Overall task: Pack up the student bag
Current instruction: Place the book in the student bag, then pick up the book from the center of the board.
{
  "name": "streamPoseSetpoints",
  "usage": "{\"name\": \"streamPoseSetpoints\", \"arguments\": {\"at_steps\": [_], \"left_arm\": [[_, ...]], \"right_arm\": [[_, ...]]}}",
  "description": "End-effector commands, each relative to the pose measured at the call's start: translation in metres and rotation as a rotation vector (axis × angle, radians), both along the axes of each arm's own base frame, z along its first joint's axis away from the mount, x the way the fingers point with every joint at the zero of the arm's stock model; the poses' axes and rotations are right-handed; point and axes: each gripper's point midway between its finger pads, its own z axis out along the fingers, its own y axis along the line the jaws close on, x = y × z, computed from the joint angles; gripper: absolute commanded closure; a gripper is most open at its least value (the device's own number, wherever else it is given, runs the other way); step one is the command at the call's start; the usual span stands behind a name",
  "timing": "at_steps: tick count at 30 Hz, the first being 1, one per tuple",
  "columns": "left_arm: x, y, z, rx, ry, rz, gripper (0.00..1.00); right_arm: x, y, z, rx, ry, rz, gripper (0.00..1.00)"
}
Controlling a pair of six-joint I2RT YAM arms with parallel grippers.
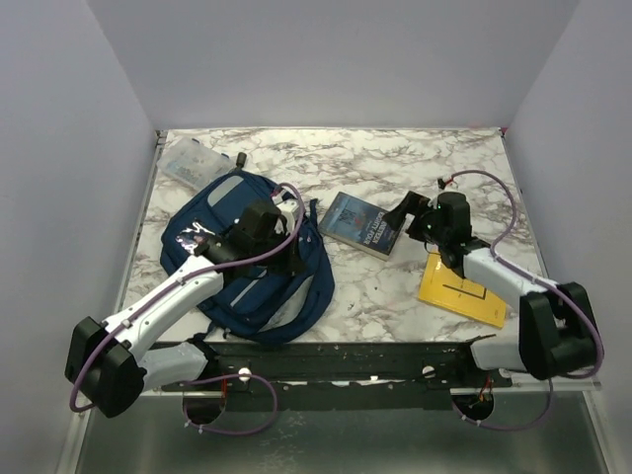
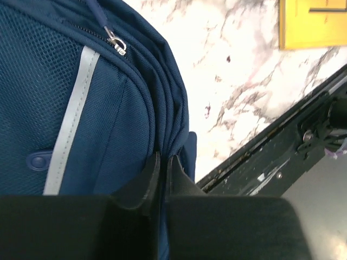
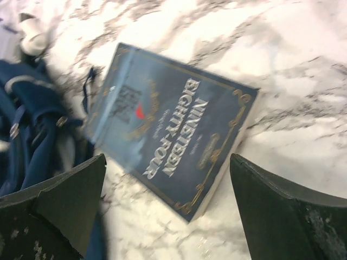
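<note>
The student bag (image 1: pixel 247 272), navy with grey stripes, lies on the left of the marble table (image 1: pixel 395 158). My left gripper (image 1: pixel 288 249) rests at its right edge. In the left wrist view this gripper (image 2: pixel 164 162) is shut, pinching the blue fabric of the bag (image 2: pixel 65 108) near a seam, below a zipper pull (image 2: pixel 116 43). A dark blue book (image 1: pixel 358 225) lies flat just right of the bag. My right gripper (image 1: pixel 403 212) hovers over its right end. In the right wrist view that gripper (image 3: pixel 168 162) is open wide, with the book (image 3: pixel 173 124) below and between its fingers.
A yellow book (image 1: pixel 461 292) lies at the front right under the right arm, and shows in the left wrist view as a yellow book (image 2: pixel 314 21). A clear plastic box (image 1: pixel 193 161) sits at the back left corner. The black front rail (image 1: pixel 346 360) runs along the near edge.
</note>
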Motion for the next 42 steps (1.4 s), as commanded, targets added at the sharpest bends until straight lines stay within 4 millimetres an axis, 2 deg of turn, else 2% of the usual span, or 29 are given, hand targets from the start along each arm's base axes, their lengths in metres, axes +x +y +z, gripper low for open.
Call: {"name": "streamPoseSetpoints", "arguments": {"at_steps": [1, 3, 5, 7, 9, 12, 16, 18, 23, 24, 27, 29, 31, 36, 42], "left_arm": [[-0.025, 0.01, -0.013, -0.037, 0.116, 0.066, 0.76], [-0.028, 0.004, -0.003, -0.069, 0.117, 0.062, 0.53], [-0.028, -0.006, 0.013, -0.102, 0.109, 0.056, 0.38], [-0.026, -0.022, 0.028, -0.121, 0.1, 0.041, 0.17], [-0.023, -0.042, 0.038, -0.124, 0.097, 0.024, 0.1], [-0.009, -0.079, 0.045, -0.139, 0.119, 0.029, 0.09], [0.028, -0.123, 0.024, -0.128, 0.182, 0.106, 0.13], [0.048, -0.136, 0.007, -0.104, 0.199, 0.172, 0.18], [0.09, -0.143, -0.048, 0.004, 0.199, 0.339, 0.19], [0.096, -0.147, -0.052, 0.008, 0.199, 0.348, 0.19], [0.099, -0.157, -0.068, -0.009, 0.293, 0.378, 0.13], [0.102, -0.154, -0.077, -0.015, 0.334, 0.45, 0.06], [0.104, -0.149, -0.087, -0.03, 0.393, 0.538, 0.05], [0.103, -0.145, -0.111, -0.102, 0.612, 0.717, 0.07], [0.11, -0.15, -0.121, -0.187, 0.733, 0.873, 0.16]], "right_arm": [[0.037, -0.014, -0.015, 0.049, 0.052, -0.008, 0.01], [0.051, -0.028, -0.027, 0.112, 0.092, -0.034, 0.02], [0.06, -0.036, -0.033, 0.168, 0.107, -0.028, 0.03], [0.066, -0.04, -0.039, 0.152, 0.104, -0.001, 0.04], [0.067, -0.04, -0.046, 0.128, 0.134, 0.024, 0.04], [0.069, -0.033, -0.047, 0.155, 0.103, 0.07, 0.05], [0.074, -0.031, -0.051, 0.147, 0.092, 0.103, 0.06], [0.078, -0.033, -0.053, 0.134, 0.098, 0.105, 0.06], [0.083, -0.034, -0.063, 0.103, 0.099, 0.127, 0.08], [0.083, -0.035, -0.066, 0.101, 0.11, 0.127, 0.09], [0.082, -0.034, -0.073, 0.105, 0.13, 0.128, 0.1], [0.08, -0.032, -0.076, 0.12, 0.141, 0.134, 0.12], [0.079, -0.03, -0.078, 0.134, 0.145, 0.137, 0.13], [0.077, -0.029, -0.082, 0.139, 0.155, 0.136, 0.17], [0.073, -0.032, -0.083, 0.135, 0.17, 0.118, 0.27]]}}
